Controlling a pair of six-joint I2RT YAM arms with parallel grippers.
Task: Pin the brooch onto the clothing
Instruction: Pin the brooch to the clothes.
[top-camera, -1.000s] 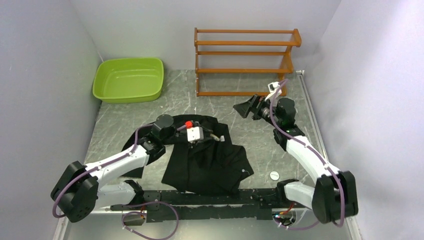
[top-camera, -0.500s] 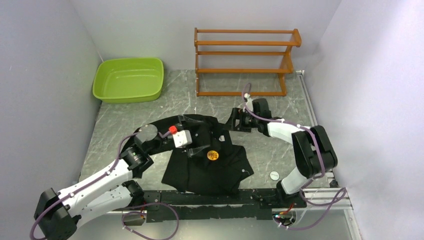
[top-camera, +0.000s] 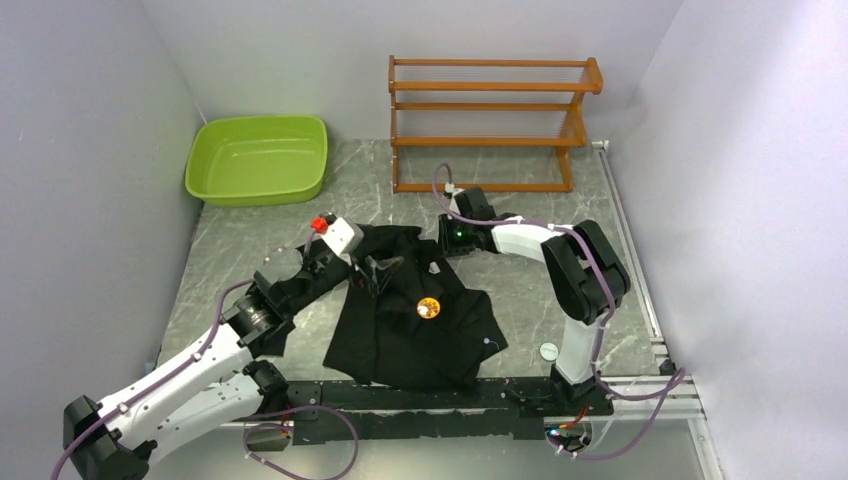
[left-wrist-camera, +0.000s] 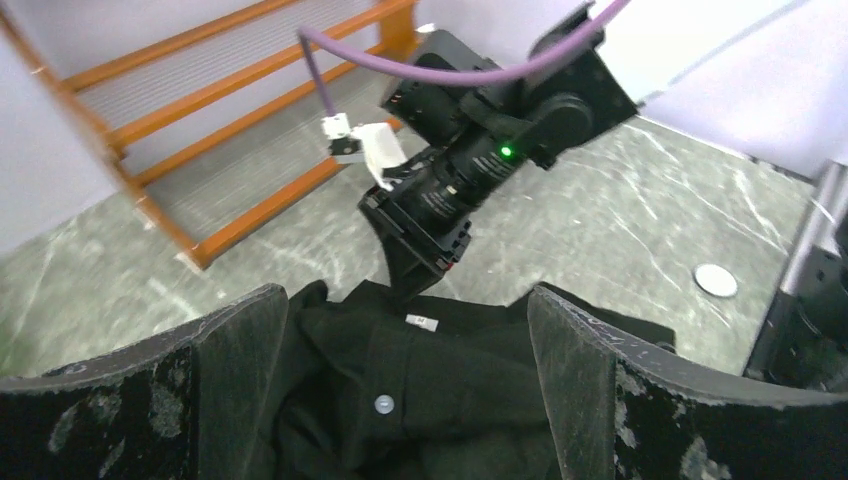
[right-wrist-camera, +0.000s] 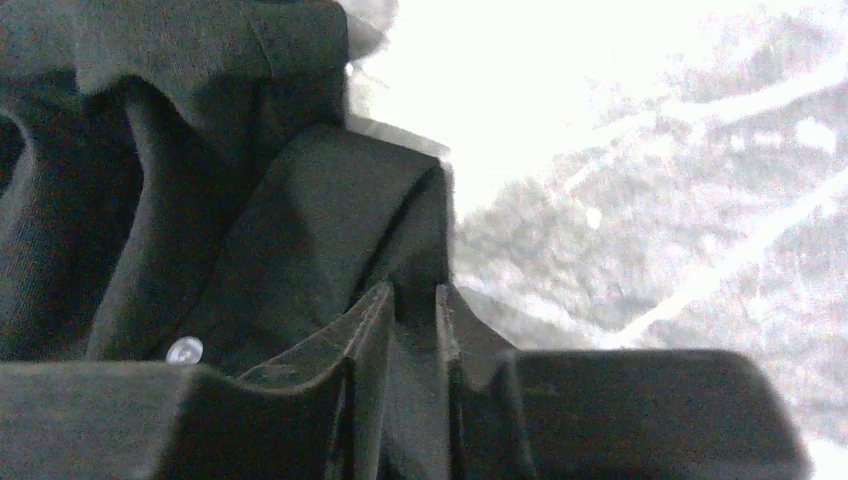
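Top external: released brooch (top-camera: 428, 307) onto clothing (top-camera: 400, 345) with left gripper (top-camera: 380, 270) spread wide; pinched clothing's edge beyond brooch with right gripper (right-wrist-camera: 415, 300); likely pinned.

The brooch (top-camera: 428, 307) on the clothing (top-camera: 400, 345), rack (top-camera: 490, 122) behind

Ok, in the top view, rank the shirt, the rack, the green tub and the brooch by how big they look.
1. shirt and rack: too close to rank, and the rack stands farther off.
2. green tub.
3. brooch, by far the smallest.
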